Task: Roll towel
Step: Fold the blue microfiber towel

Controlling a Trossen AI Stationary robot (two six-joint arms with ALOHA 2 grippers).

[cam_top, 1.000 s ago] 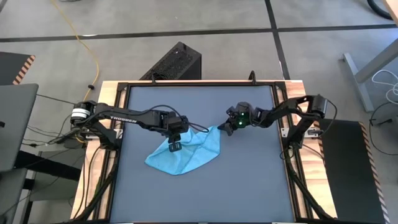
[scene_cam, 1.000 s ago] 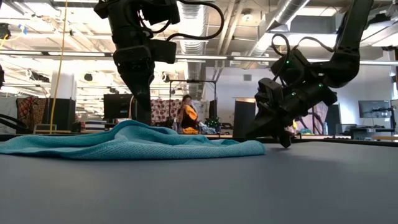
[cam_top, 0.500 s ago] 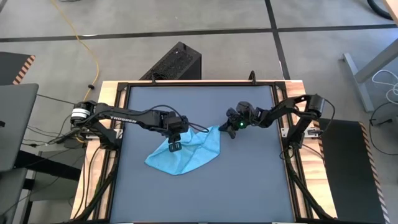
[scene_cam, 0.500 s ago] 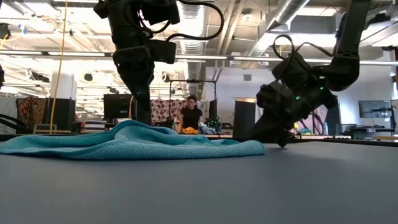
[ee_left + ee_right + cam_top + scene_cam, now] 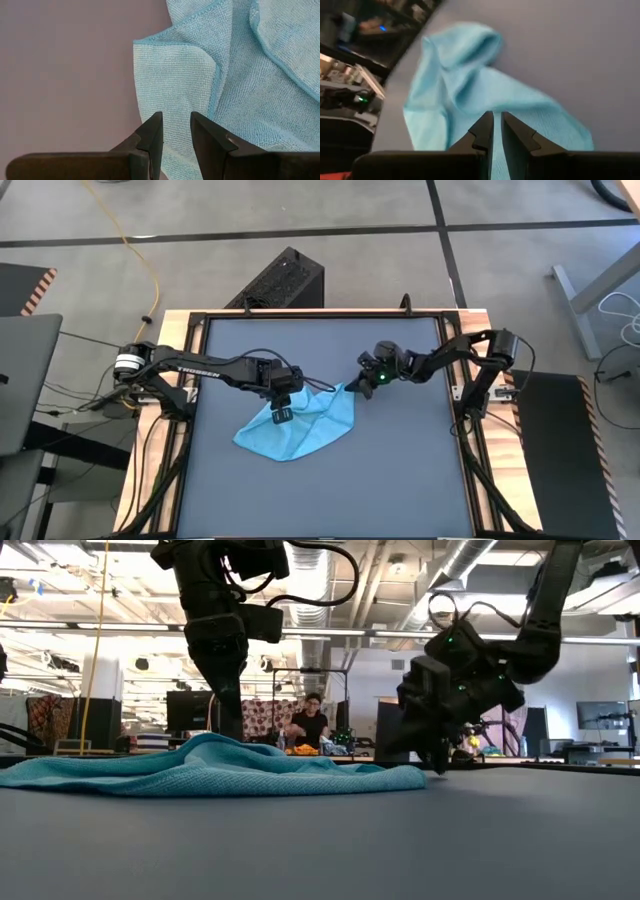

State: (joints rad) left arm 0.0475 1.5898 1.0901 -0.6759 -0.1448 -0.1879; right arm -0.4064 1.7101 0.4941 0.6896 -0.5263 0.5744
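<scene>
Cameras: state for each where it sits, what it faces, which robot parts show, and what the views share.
High view: overhead, straight down on the table; both arms, left end effector, right end effector.
Low view: tabletop height, facing the room; both arms descend from above.
Left wrist view: aimed at the towel past its own fingers.
Right wrist view: likewise, its own fingers showing.
Shared: the towel appears in all four.

The only readable lettering is the white brand word "TROSSEN" printed along the left arm (image 5: 195, 366), on its dark link between the table's (image 5: 400, 480) left edge and the towel (image 5: 300, 425); nothing else bears legible text.
</scene>
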